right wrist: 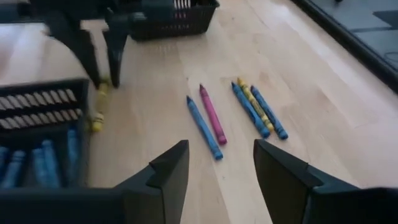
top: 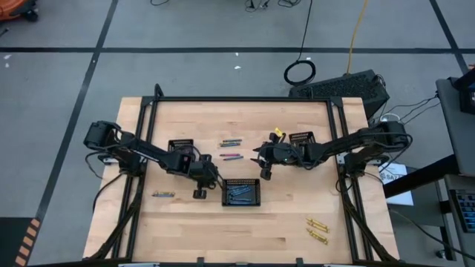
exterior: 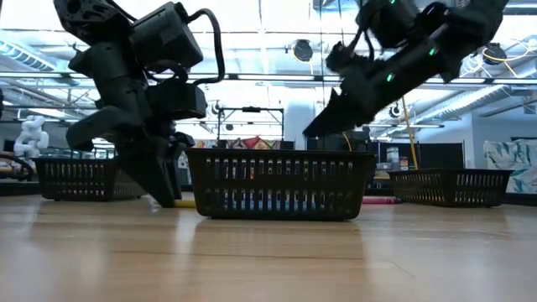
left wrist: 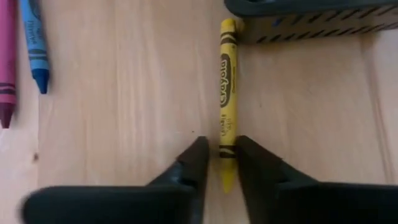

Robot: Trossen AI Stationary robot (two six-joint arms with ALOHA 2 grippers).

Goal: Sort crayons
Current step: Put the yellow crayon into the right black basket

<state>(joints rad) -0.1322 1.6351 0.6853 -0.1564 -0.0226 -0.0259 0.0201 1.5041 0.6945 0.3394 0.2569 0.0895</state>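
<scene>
The left gripper (left wrist: 221,165) is down at the table with its fingers set on both sides of a yellow crayon (left wrist: 227,93), close but maybe not pressing. The crayon lies beside the middle tray (top: 242,192), its long axis pointing straight away from the fingers. The right gripper (right wrist: 217,165) hangs open over the loose crayons (right wrist: 233,115), farther off.

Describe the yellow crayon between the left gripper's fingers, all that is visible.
The yellow crayon is a paper-wrapped stick with black printing, lying flat on the wooden table. Its pointed end sits between the left gripper fingers, which flank it closely. Its far end lies beside the black tray; contact cannot be confirmed.
</scene>
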